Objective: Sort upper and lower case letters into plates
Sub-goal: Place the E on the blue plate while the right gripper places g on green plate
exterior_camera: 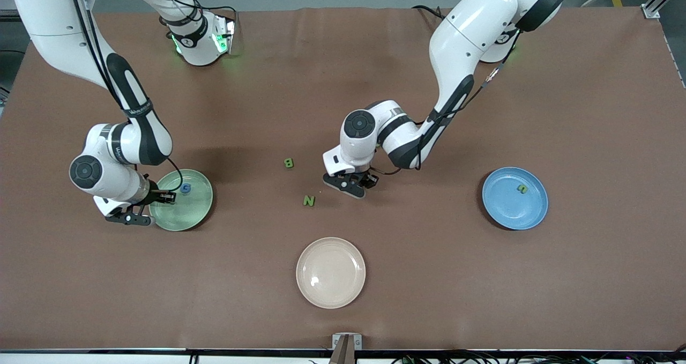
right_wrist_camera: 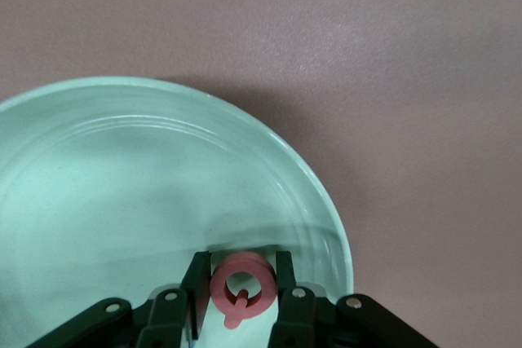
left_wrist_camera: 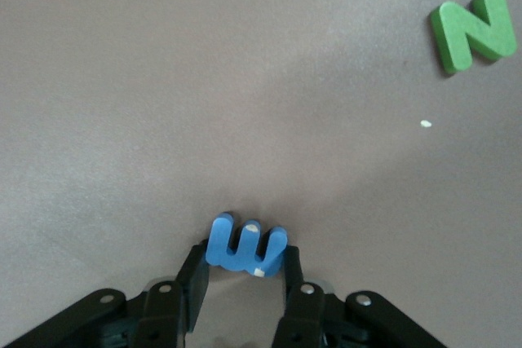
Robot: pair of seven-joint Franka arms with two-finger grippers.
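Left gripper is sitting low at mid-table, fingers clamped on a blue letter; green N is lying on the table near it, green B farther from the camera. Right gripper is hanging over the mint plate, fingers clamped on a pink letter. A small blue letter is lying in the mint plate. Blue plate is sitting toward the left arm's end, holding a green letter. Beige plate is lying nearest the camera.
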